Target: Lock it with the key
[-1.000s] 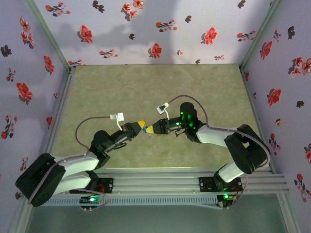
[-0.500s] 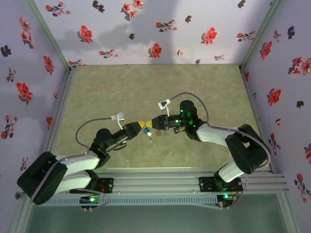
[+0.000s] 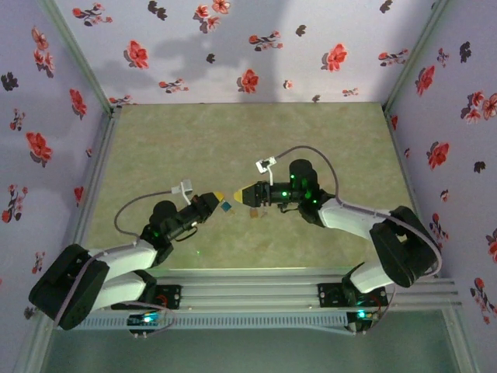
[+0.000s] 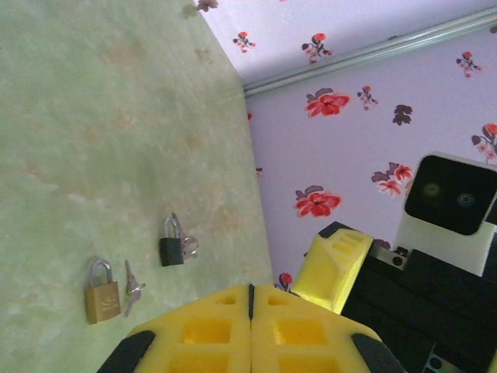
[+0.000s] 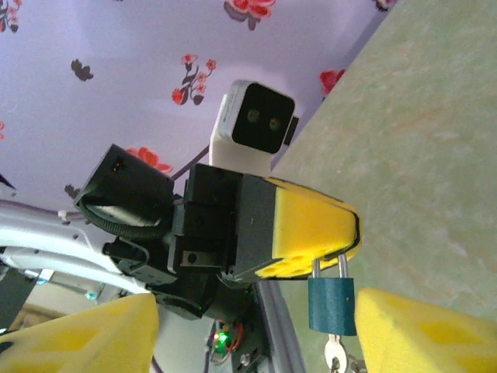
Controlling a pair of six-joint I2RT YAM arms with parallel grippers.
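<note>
In the right wrist view, my left gripper [image 5: 351, 233] is shut on the shackle of a teal padlock [image 5: 334, 305]. The padlock hangs below the yellow fingers, with a silver key [image 5: 335, 355] stuck in its underside. My right gripper [image 5: 256, 342] is open, with its fingers [image 5: 423, 330] wide apart on either side of the padlock and touching nothing. From above, the left gripper [image 3: 217, 196] and the teal padlock [image 3: 224, 207] sit just left of the right gripper [image 3: 246, 193], mid-table. In the left wrist view the left gripper [image 4: 250, 291] has its fingers pressed together and the held padlock is hidden.
A brass padlock [image 4: 102, 291] with a loose key [image 4: 130, 286] beside it and a black padlock [image 4: 172, 249] with keys lie on the green mat [image 3: 233, 140]. The brass padlock [image 3: 255, 214] lies below the right gripper. Flowered walls [image 3: 233, 47] enclose the table.
My right gripper has opened and let go of the key, moving slightly toward the far wall. My left gripper drew back left with the teal padlock, so the two grippers are now apart.
</note>
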